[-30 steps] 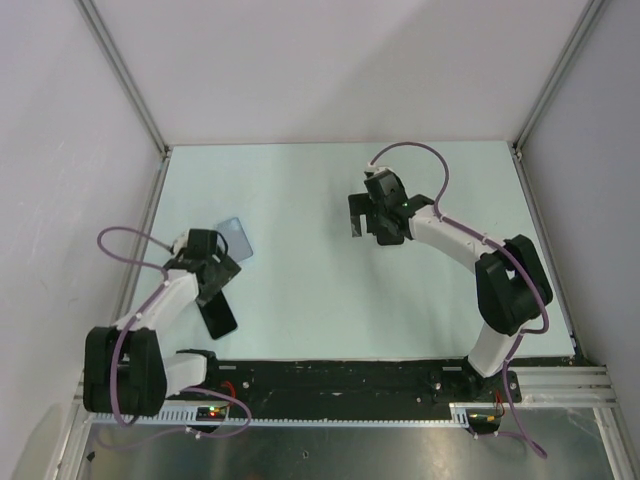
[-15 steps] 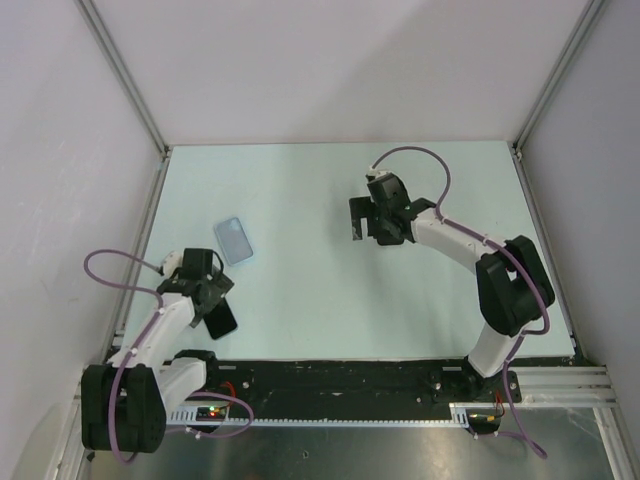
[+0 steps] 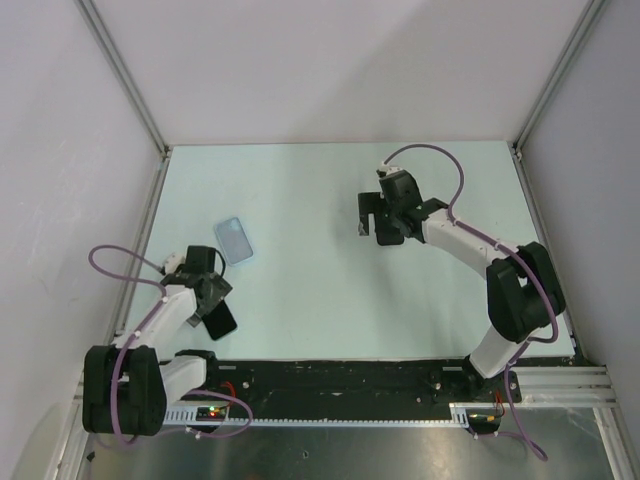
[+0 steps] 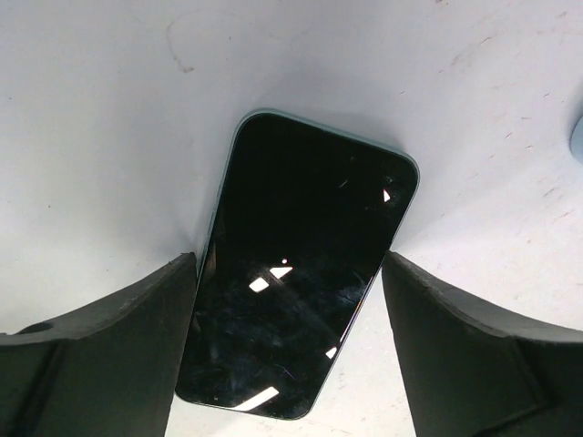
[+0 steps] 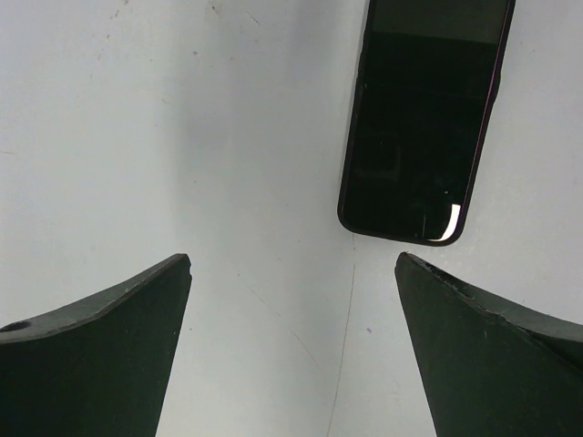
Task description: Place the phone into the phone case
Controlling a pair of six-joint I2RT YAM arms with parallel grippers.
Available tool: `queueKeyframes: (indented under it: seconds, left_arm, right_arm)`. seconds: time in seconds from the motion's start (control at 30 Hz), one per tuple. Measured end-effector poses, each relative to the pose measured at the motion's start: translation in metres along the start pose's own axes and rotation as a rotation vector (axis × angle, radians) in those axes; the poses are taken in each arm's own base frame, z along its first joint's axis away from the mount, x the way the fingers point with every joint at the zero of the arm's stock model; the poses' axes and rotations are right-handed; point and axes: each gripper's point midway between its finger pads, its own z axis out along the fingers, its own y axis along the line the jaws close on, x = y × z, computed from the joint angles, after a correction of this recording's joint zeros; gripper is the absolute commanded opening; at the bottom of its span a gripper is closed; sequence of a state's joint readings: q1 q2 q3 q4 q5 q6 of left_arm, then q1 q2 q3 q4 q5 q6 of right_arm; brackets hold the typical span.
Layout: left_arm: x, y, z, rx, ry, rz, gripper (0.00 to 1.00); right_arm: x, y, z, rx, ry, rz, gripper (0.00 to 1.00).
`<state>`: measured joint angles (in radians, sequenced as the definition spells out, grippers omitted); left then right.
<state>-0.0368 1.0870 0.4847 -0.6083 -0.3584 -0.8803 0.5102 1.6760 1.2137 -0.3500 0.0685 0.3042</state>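
Note:
A black phone (image 4: 305,273) with a thin greenish edge lies flat on the table, also seen as the phone (image 3: 223,320) from above. My left gripper (image 4: 287,264) hovers over its far half, open, one finger on each side; the left finger meets the phone's edge and the right finger stands apart. The pale-blue phone case (image 3: 235,240) lies empty just beyond my left gripper (image 3: 207,293), and a sliver of the case (image 4: 577,141) shows at the right edge. My right gripper (image 5: 293,259) is open over bare table, with nothing between its fingers.
A second black slab (image 5: 424,118) with a reddish edge lies ahead and to the right of the right fingers. My right gripper (image 3: 380,220) sits mid-table. Walls and metal posts ring the pale table (image 3: 300,190); the arm bases stand at the near edge.
My left arm drew back from beside the phone case toward the near-left and now sits over the black phone. The right arm shifted slightly to the right.

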Motion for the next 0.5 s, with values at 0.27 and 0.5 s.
queueKeyframes:
  seconds: [0.27,0.5]
  left_arm:
    - [0.001,-0.003,0.0,0.003,0.021,0.021,0.72]
    - [0.009,-0.014,-0.003,0.031,0.03,0.054,0.71]
  right_arm:
    - [0.005,-0.005,0.0,0.003,0.01,0.01,0.99]
    - [0.0,-0.005,-0.006,-0.004,-0.005,0.019,0.99]
